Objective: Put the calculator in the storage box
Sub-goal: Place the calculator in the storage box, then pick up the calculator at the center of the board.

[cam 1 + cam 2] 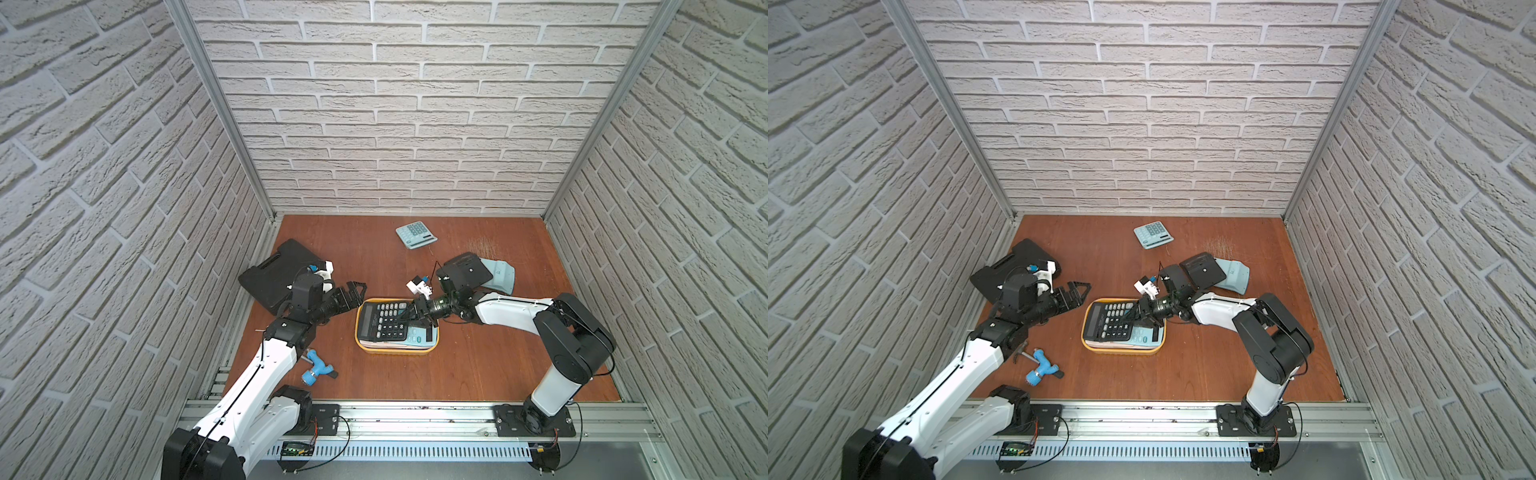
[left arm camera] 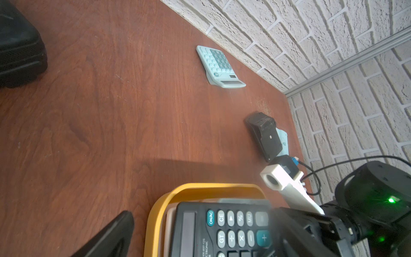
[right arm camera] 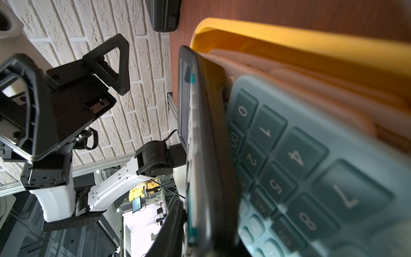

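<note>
- Black, flat plastic calculator [image 1: 382, 320] is laid in the shallow, round-cornered yellow storage box [image 1: 399, 350], over a teal calculator [image 1: 417, 334].
- Left gripper [image 1: 352, 296]: fingers are spread apart.
- Right gripper [image 1: 409, 316]: finger state cannot be told.

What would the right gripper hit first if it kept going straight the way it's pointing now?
The black calculator. The right gripper points down into the storage box, its tip at that calculator's edge. Whether they touch is unclear.

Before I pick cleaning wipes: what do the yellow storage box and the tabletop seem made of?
Storage box: probably plastic, smooth, slightly glossy; one-piece rounded rim, uniform yellow. Tabletop: wood or wood-look laminate, satin; reddish-brown grain visible.
</note>
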You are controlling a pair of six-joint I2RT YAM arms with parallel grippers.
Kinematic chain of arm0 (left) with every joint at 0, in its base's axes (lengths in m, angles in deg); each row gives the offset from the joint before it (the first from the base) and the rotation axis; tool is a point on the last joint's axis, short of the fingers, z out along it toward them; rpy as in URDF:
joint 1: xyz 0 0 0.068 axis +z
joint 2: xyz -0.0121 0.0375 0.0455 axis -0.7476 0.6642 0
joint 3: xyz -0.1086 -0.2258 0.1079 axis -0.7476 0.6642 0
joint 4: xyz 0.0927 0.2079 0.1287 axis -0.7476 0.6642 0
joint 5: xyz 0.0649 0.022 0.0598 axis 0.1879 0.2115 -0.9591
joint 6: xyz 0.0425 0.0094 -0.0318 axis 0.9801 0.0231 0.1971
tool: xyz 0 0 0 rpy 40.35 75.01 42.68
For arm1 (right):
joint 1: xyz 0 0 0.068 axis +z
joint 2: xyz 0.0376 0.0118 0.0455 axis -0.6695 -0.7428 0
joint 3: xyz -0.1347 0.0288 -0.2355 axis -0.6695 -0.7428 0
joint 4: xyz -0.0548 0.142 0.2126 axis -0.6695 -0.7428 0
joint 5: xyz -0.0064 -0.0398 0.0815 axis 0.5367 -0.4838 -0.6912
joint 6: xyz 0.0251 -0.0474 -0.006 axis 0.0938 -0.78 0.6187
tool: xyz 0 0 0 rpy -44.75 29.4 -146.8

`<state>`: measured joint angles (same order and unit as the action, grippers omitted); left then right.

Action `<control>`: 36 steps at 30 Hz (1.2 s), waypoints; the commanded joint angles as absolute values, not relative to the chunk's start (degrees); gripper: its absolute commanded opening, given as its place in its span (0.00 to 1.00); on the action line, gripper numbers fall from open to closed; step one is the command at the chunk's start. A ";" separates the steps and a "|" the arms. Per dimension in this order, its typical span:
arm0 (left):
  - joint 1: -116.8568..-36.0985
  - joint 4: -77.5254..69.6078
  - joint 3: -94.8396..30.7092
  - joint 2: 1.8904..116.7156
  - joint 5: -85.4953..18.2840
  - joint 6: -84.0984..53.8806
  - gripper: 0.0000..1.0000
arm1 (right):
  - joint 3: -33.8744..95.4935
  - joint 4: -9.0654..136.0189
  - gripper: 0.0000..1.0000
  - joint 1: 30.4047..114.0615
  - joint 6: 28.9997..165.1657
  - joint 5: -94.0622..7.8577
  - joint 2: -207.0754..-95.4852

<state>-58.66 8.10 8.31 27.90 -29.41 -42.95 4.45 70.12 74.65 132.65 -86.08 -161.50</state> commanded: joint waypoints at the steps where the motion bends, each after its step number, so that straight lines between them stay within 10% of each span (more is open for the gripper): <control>1: -58.40 5.71 8.88 27.71 -28.63 -42.71 0.98 | 6.59 63.14 0.38 74.51 126.53 -84.92 -159.62; 18: -58.46 6.34 8.09 28.40 -28.20 -42.54 0.98 | 18.59 21.58 0.99 72.71 101.12 -58.12 -147.84; 36: -62.22 12.67 -10.99 51.30 -28.07 -31.81 0.98 | 9.81 36.19 0.99 50.69 103.92 -52.68 -139.14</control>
<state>-61.96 12.43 -8.52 48.62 -28.25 -34.66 9.93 30.21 52.88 102.44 -53.82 -139.60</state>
